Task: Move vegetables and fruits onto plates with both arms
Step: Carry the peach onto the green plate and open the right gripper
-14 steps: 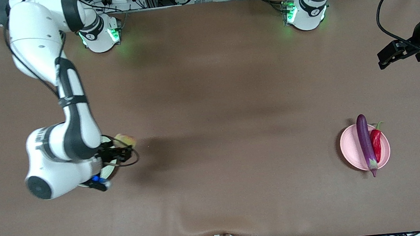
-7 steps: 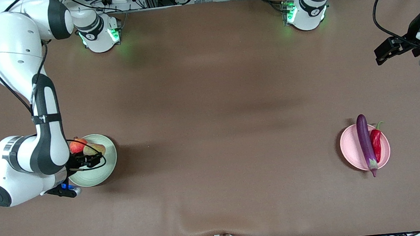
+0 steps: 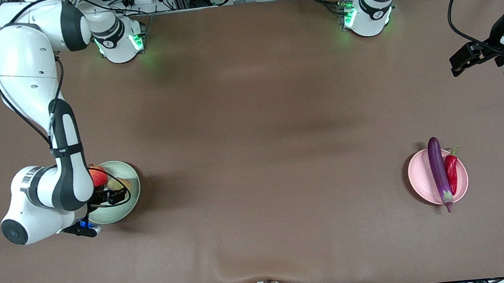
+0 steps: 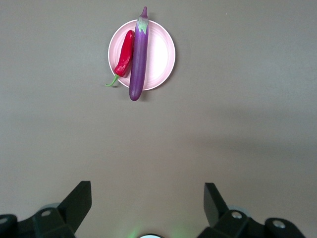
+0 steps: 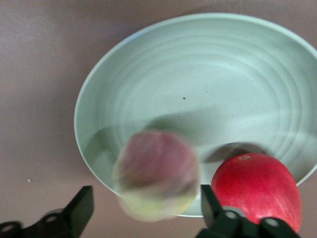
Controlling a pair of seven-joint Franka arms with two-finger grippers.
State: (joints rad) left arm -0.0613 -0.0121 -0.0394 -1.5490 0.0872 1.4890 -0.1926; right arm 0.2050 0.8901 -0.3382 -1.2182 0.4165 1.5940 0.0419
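The pale green plate (image 3: 132, 204) lies toward the right arm's end of the table. The red pomegranate-like fruit (image 3: 98, 176) rests on it. My right gripper (image 3: 108, 197) hangs open just above the plate. The yellowish-pink fruit (image 3: 123, 184) is blurred between the spread fingers without touching them, at the plate's rim in the right wrist view (image 5: 156, 173). That view also shows the plate (image 5: 198, 74), the red fruit (image 5: 257, 188) and the gripper (image 5: 146, 198). The purple eggplant (image 3: 438, 172) and red chili (image 3: 451, 173) lie on the pink plate (image 3: 417, 176). My left gripper (image 3: 457, 65) waits open and empty, high at the table's end.
The left wrist view shows the pink plate (image 4: 161, 54) with the eggplant (image 4: 138, 59) and chili (image 4: 125, 52) well away from the left gripper (image 4: 146, 198). Bare brown tabletop lies between the two plates. The arm bases stand along the table's back edge.
My right arm carried the yellowish-pink fruit from beside the green plate to over it. The fruit now sits loose between open fingers. The left gripper shifted only slightly.
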